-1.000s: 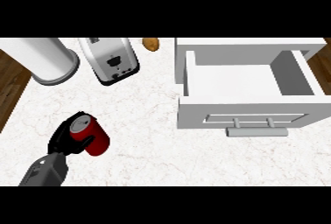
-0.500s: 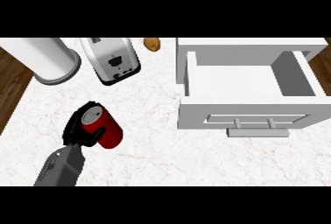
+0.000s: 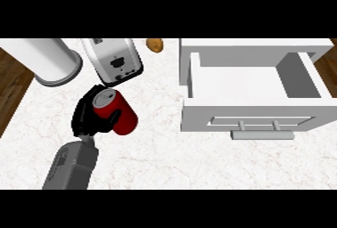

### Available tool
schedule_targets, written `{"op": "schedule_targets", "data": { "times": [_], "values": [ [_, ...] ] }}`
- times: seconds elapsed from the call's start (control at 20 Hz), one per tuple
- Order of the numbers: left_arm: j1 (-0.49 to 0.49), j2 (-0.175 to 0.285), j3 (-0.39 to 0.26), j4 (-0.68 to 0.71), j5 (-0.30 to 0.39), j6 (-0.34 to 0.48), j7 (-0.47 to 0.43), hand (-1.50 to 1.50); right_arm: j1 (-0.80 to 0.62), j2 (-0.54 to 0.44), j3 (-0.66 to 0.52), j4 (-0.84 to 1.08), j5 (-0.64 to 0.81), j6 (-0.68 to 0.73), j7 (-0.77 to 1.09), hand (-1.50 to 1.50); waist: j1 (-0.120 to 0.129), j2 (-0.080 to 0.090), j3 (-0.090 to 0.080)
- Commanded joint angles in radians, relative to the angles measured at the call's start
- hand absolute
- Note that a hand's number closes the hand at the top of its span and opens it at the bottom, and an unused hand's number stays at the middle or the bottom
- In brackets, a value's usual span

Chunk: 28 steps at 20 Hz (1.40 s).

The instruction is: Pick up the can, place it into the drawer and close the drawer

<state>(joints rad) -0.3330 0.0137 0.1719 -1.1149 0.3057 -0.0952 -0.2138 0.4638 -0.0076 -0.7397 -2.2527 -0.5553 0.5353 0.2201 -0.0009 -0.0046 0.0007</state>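
Note:
A red can (image 3: 120, 114) with a silver top is lifted above the marble counter, left of centre in the head view. My left hand (image 3: 88, 116) is shut on it, fingers curled round its left side, with the grey forearm coming up from the lower left. The white drawer (image 3: 248, 117) stands open at the right, nothing showing inside it, its grey handle (image 3: 264, 134) facing the near edge. The can is well to the left of the drawer's front. My right hand is out of sight.
A silver toaster (image 3: 117, 60) sits just beyond the can. A white cylinder on a grey base (image 3: 51, 62) stands at the far left. A small brown item (image 3: 154, 45) lies at the back edge. Dark wood floor borders the counter's left side.
My left hand has carried the can upward and away from me, towards the toaster and slightly right. The drawer has stayed open and still.

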Motion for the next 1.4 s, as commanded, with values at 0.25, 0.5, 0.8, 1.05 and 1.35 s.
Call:
{"op": "schedule_targets", "data": {
  "times": [0.25, 0.5, 0.8, 1.05, 1.35],
  "values": [
    [-0.062, -0.013, -0.106, -0.287, -0.053, 0.213, 0.236, 1.50, 0.046, 0.007, 0.052, -0.071, -0.014, -0.070, 0.020, -1.50, -0.007, 0.001, 0.000],
    [-0.188, -0.014, -0.183, -0.305, -0.060, 0.352, 0.332, 1.50, -0.021, 0.007, 0.029, -0.078, 0.001, -0.078, 0.078, -1.50, -0.007, 0.004, -0.001],
    [-0.289, -0.014, -0.192, -0.260, -0.089, 0.384, 0.345, 1.50, -0.025, 0.007, 0.009, -0.023, -0.007, -0.034, 0.025, -1.50, -0.010, 0.004, -0.001],
    [-0.414, -0.014, -0.273, -0.216, -0.081, 0.504, 0.390, 1.50, -0.028, -0.030, -0.026, -0.016, -0.053, -0.038, 0.056, -1.50, -0.016, 0.004, -0.001],
    [-0.608, -0.014, -0.332, -0.078, -0.035, 0.646, 0.404, 1.50, -0.020, 0.007, 0.099, -0.024, 0.051, -0.065, 0.013, -1.50, -0.026, 0.006, 0.000]
  ]
}}
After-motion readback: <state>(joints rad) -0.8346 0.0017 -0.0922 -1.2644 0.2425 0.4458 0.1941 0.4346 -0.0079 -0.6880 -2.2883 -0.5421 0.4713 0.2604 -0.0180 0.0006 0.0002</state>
